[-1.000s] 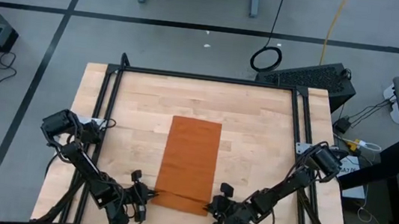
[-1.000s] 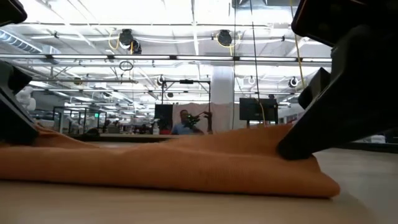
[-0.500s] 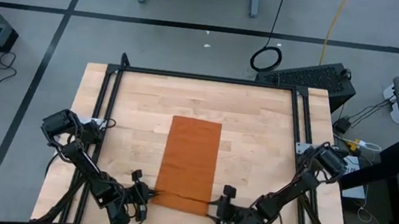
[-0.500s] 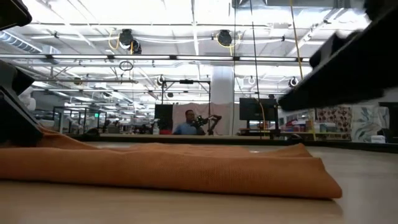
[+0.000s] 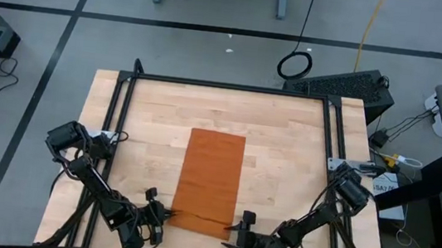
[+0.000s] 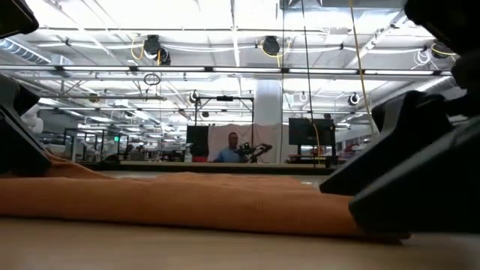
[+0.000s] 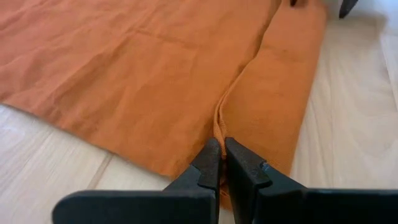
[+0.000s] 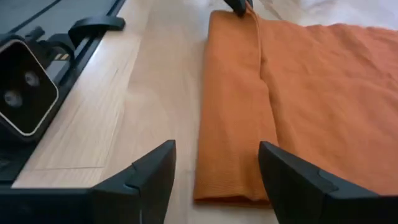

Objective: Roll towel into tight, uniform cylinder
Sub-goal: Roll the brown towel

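Observation:
The rust-orange towel (image 5: 209,181) lies flat and lengthwise on the wooden table (image 5: 293,149). Its near end is folded over into a narrow strip (image 8: 233,124). My left gripper (image 5: 162,214) is shut at the strip's left end, and also shows in the left wrist view (image 7: 222,158). My right gripper (image 5: 237,234) stands open at the strip's right end. In the right wrist view (image 8: 217,180) its two fingers stand on either side of that end. Whether they touch the cloth cannot be told. My left gripper pinches the free edge of the folded-over strip (image 7: 217,124) between its two fingers, at the towel's left side. The fingers slant down from the table's left. The cloth rises slightly at the grip (image 6: 52,163); the rest lies on the table.
A black frame (image 5: 225,87) runs around the tabletop. A small camera block (image 8: 25,93) sits at the near edge, close to the right gripper. Bare wood lies on both sides of the towel and beyond its far end.
My right gripper has opened and let go of the strip's right end. It has sunk and drawn back toward the table's near edge, rolling a little. The raised right part of the fold has dropped flat; the left end stays pinched.

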Available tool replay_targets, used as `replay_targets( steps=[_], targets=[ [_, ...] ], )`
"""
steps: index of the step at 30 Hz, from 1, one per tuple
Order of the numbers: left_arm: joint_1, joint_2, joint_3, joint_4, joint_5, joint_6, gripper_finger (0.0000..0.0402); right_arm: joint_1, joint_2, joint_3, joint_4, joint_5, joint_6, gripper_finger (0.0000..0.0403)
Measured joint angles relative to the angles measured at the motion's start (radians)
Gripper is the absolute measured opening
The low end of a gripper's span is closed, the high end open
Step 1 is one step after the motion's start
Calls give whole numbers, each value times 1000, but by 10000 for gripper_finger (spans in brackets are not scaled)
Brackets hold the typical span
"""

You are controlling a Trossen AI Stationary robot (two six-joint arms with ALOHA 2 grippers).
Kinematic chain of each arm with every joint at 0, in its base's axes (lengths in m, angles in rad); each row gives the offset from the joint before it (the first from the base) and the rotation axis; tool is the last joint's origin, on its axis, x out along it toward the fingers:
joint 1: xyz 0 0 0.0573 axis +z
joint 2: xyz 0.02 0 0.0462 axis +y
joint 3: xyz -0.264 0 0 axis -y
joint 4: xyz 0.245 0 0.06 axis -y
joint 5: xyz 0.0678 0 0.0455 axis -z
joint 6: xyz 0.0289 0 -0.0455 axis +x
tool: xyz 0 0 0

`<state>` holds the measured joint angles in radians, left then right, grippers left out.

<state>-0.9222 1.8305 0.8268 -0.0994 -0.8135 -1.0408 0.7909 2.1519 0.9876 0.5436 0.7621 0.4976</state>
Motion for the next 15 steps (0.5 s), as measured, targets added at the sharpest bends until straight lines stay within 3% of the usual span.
replay_targets(
  steps=[4, 9, 15],
  targets=[
    [0, 0, 0, 0, 0, -1, 18, -13, 8, 4, -23, 2, 48, 225],
    [-3, 0, 0, 0, 18, -1, 28, -19, 6, 5, -64, -20, 98, 202],
    [-4, 0, 1, -14, 124, -21, 117, -20, 3, 7, -82, -41, 118, 156]
  ],
)
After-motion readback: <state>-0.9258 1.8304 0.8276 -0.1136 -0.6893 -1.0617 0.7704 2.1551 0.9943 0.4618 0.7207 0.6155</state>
